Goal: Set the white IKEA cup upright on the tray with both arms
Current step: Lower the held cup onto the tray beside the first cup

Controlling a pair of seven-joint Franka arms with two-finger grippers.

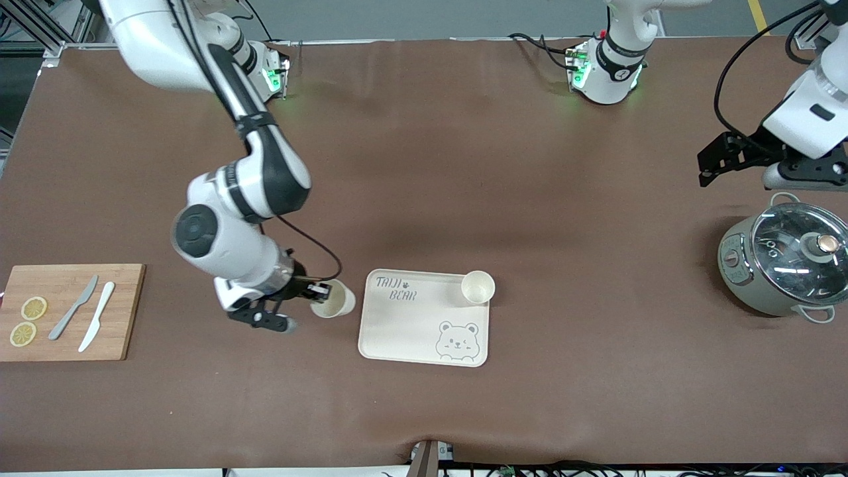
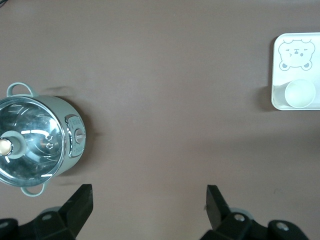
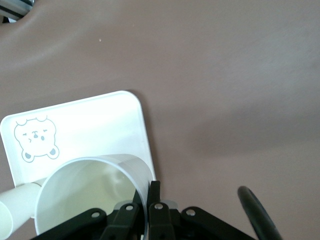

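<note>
The cream tray (image 1: 404, 331) with the bear drawing lies near the table's middle. One white cup (image 1: 477, 287) stands upright in its corner farthest from the front camera, toward the left arm's end. My right gripper (image 1: 320, 292) is shut on the rim of a second white cup (image 1: 335, 299) and holds it tilted over the table, just beside the tray's edge at the right arm's end. In the right wrist view the fingers (image 3: 154, 196) pinch the cup wall (image 3: 90, 192), with the tray (image 3: 100, 125) past it. My left gripper (image 1: 703, 169) is open and empty over the table near the pot; it waits.
A grey pot with a glass lid (image 1: 785, 262) stands at the left arm's end, also in the left wrist view (image 2: 35, 145). A wooden cutting board (image 1: 119, 311) with two knives and lemon slices lies at the right arm's end. The tray (image 2: 312, 42) and its cup (image 2: 300, 93) show in the left wrist view.
</note>
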